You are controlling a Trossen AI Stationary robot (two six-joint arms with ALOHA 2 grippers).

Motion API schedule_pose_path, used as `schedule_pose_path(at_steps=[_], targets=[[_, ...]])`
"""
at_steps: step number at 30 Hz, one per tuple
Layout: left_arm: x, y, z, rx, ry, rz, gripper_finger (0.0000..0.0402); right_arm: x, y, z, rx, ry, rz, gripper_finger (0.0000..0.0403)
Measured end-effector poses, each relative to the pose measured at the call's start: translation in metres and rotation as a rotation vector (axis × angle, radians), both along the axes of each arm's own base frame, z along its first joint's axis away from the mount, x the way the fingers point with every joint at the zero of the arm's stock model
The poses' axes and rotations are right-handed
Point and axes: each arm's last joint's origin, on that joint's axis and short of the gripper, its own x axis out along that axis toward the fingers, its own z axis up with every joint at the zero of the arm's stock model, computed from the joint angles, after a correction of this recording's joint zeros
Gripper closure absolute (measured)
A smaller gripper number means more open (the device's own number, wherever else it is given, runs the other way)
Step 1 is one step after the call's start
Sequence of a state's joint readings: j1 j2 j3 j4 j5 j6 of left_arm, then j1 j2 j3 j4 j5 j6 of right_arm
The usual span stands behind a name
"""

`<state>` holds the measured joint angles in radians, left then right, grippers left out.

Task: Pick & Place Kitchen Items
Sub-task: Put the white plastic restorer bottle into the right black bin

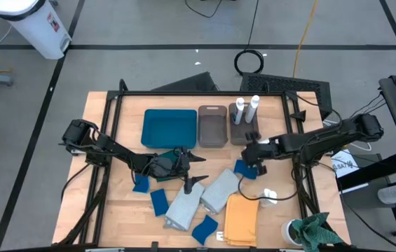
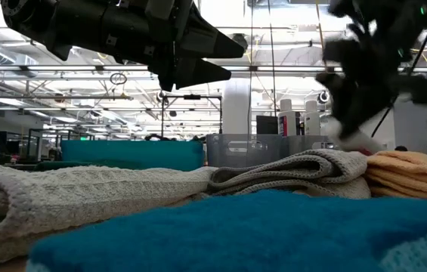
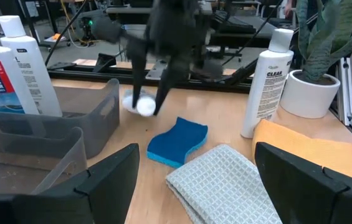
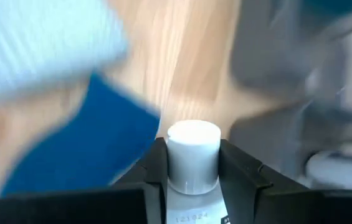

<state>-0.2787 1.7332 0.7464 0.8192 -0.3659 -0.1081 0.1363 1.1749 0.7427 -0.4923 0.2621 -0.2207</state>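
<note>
The work surface is a wooden table [image 1: 120,210] on a grey floor, with a black frame around its edges. The right gripper [image 4: 191,171] is pinching a small white bottle [image 4: 192,155], one finger pressed on each side of the cap; in the high view this gripper [image 1: 256,155] sits just in front of the right bin [image 1: 244,133], above a blue sponge [image 1: 244,169]. From the left wrist view the held bottle [image 3: 139,104] hangs clear of the table, beside the same sponge [image 3: 177,142]. Two more bottles [image 1: 247,108] stand upright in the right bin. The left bin [image 1: 212,127] lies between that bin and the teal tray [image 1: 169,128]. The left gripper [image 1: 196,171] has its fingers spread and holds nothing; it hovers in front of the tray, near the grey cloths [image 1: 201,199]. A yellow cloth [image 1: 241,218] lies just beside the grey cloths. Another bottle [image 1: 268,194] stands upright near the yellow cloth. Three further sponges [image 1: 159,203] are scattered along the front left of the table. A green potted plant stands at the front right corner.
</note>
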Motion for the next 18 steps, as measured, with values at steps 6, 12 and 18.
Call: schedule_pose_path(at_steps=[6, 12, 18], targets=[[0.0, 0.0, 0.002, -0.012, -0.021, 0.0, 0.0078, 0.008, 0.009, 0.046, 0.118, -0.311, -0.044, 0.0326], [0.001, 0.001, 0.008, -0.021, -0.083, 0.004, 0.0078, 0.012, 0.022, 0.073, 0.201, -0.585, 0.006, 0.0326], [0.003, 0.009, 0.009, -0.046, -0.093, 0.021, 0.0078, 0.022, 0.042, 0.084, 0.346, -0.723, 0.185, 0.0326]])
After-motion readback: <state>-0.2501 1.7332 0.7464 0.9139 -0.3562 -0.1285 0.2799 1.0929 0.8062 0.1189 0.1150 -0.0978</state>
